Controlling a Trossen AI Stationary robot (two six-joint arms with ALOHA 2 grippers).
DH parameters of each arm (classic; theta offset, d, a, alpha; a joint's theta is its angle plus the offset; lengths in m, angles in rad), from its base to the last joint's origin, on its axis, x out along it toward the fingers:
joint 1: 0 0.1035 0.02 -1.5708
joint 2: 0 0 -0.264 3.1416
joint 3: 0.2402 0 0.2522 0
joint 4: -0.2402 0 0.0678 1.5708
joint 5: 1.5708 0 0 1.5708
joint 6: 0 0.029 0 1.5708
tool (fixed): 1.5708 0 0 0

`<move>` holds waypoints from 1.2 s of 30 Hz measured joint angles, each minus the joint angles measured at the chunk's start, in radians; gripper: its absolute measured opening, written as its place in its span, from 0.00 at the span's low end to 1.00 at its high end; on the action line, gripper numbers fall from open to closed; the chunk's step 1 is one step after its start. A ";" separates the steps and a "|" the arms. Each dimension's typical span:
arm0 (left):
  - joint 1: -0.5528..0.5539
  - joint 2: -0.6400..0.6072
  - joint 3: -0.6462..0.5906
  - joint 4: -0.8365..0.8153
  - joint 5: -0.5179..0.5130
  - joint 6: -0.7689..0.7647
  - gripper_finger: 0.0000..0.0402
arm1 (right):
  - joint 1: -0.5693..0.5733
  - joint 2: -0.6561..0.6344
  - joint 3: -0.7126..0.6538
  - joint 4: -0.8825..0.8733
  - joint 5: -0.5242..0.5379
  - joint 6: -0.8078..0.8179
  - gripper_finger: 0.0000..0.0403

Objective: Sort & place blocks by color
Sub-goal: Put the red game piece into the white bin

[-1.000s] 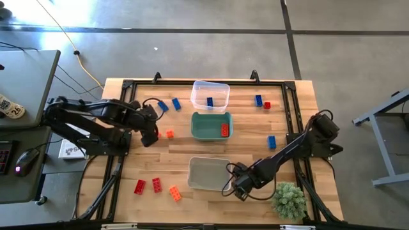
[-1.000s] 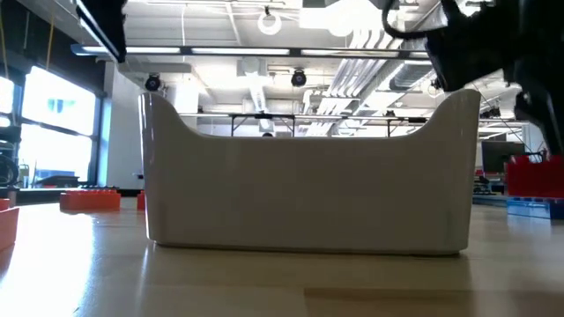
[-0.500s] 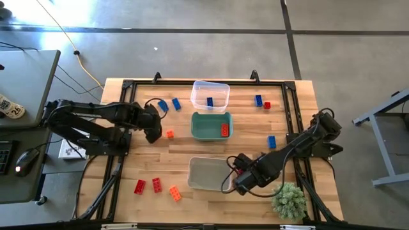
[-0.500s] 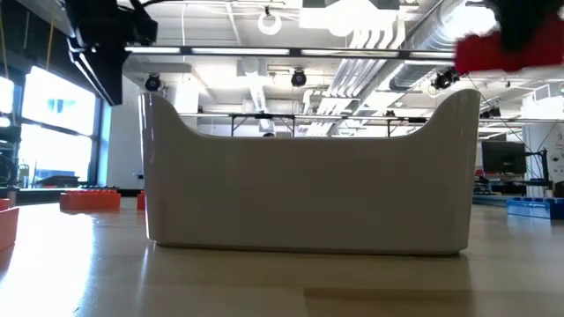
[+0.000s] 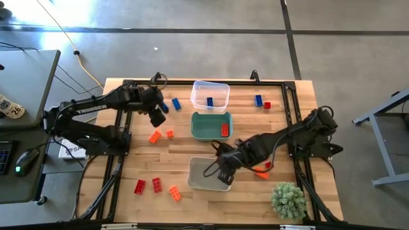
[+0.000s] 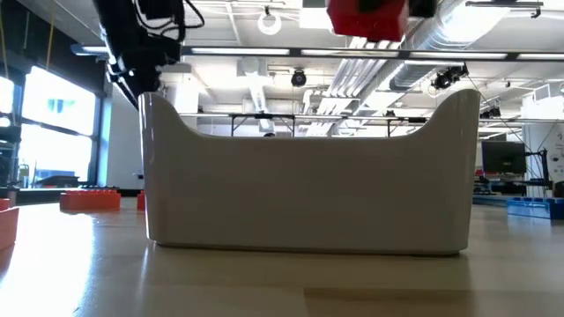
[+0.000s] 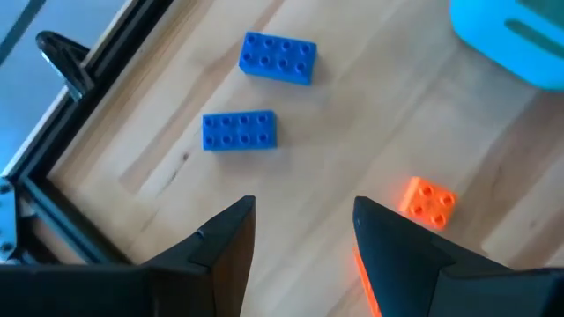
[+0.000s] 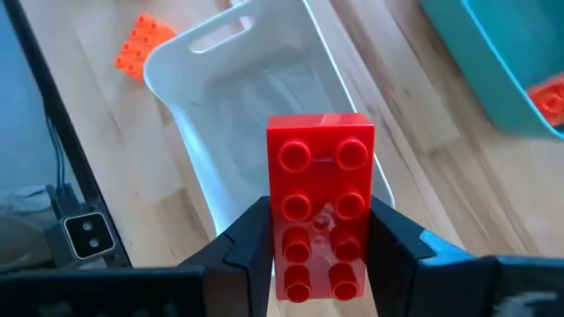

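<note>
Taking the worktop (image 5: 298,103) as a dial seen from above, nearest at about 7 o'clock lie two red bricks (image 5: 147,185) and an orange one (image 5: 174,192), untouched. Just inside 6 o'clock sits the grey bin (image 5: 198,186), and this is where things have changed: the right end effector (image 5: 222,171), which a second ago was low at the bin's 5 o'clock corner, has swung up and across and now hangs over the bin's right half, closed narrowly on a red brick (image 8: 320,202) held studs toward its camera. A small orange piece (image 5: 261,174) now shows beside that arm; it is probably a brick, though it is too small to be sure. At the centre the teal bin (image 5: 203,128) already holds a red brick (image 5: 225,130), so red likely belongs there, and the held one may only be passing over the grey bin. At 9 o'clock an orange pair (image 5: 162,135) lies where only one brick showed before. The left end effector (image 5: 158,117) has moved away from there, fingers apart and empty, and looks down on two blue bricks (image 7: 258,94). Farthest off, at 12 o'clock, the clear bin (image 5: 217,89) holds one blue brick (image 5: 209,101).
</note>
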 joint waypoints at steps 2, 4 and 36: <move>0.058 0.026 0.000 0.038 0.044 0.049 0.45 | -0.024 0.000 -0.028 0.046 -0.037 -0.039 0.29; 0.109 0.061 0.000 0.075 0.091 0.105 0.45 | -0.045 0.000 -0.055 0.071 -0.076 -0.077 0.29; 0.319 0.468 0.165 0.217 0.080 0.871 0.45 | -0.092 0.108 -0.144 0.291 -0.391 -0.395 0.34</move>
